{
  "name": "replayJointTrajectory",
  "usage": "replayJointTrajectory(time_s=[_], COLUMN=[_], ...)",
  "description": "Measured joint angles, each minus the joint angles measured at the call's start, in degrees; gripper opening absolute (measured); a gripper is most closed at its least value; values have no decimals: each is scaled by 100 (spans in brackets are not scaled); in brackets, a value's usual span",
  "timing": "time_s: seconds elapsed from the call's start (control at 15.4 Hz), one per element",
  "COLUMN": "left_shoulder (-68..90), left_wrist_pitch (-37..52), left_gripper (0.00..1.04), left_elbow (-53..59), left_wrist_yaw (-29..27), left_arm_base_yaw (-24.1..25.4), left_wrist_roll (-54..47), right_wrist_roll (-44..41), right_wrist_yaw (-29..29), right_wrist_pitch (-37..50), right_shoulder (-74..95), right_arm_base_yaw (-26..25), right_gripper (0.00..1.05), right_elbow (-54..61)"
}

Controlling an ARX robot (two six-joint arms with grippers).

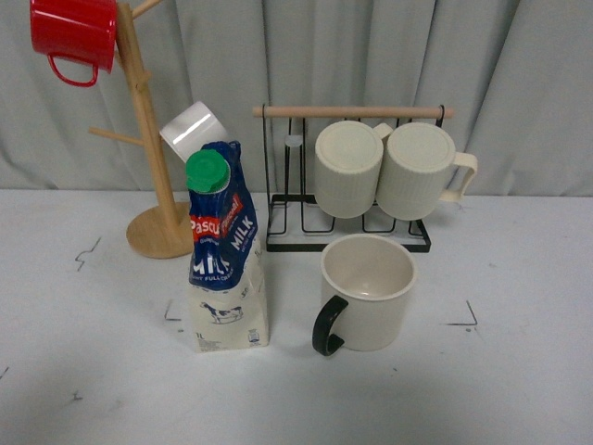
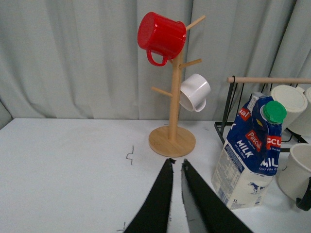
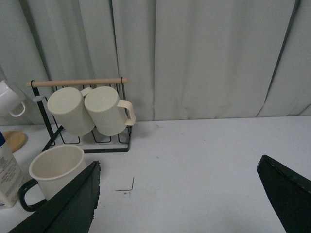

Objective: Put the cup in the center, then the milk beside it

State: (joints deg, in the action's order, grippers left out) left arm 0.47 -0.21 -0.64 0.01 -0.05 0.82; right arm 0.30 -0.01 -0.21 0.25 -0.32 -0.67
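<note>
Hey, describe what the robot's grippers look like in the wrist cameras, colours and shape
The left gripper has two flat, black, blade-like fingers that taper to narrow tips. The right gripper has the same dark, flat fingers, looking black with a slight greenish tint, with blunt, angled ends. No cables, labels or markings show on either. The front view shows neither arm.

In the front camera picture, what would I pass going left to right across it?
Red metal mug → wooden mug tree → blue milk carton with green cap → wide cream mug with black handle → right ribbed cream mug on the wire rack.
</note>
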Motion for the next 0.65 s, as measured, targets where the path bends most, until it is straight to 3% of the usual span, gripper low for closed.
replayJointTrajectory(time_s=[0.13,0.26,0.32,0.39,0.65], left_shoulder=[0,0,0,0,0], left_wrist_pitch=[0,0,0,0,0], left_gripper=[36,55,71,99,98], left_elbow=[0,0,0,0,0], left_wrist_yaw=[-2,-2,-2,-2,-2], left_arm_base_yaw=[0,0,0,0,0], left_wrist_roll=[0,0,0,-4,-4], right_wrist_roll=[0,0,0,0,0], right_wrist_yaw=[0,0,0,-2,0], right_wrist_pitch=[2,0,2,2,2], right_shoulder=[0,0,0,0,0], right_arm_base_yaw=[0,0,0,0,0], right_gripper=[98,98,98,98,98], right_elbow=[0,0,0,0,0])
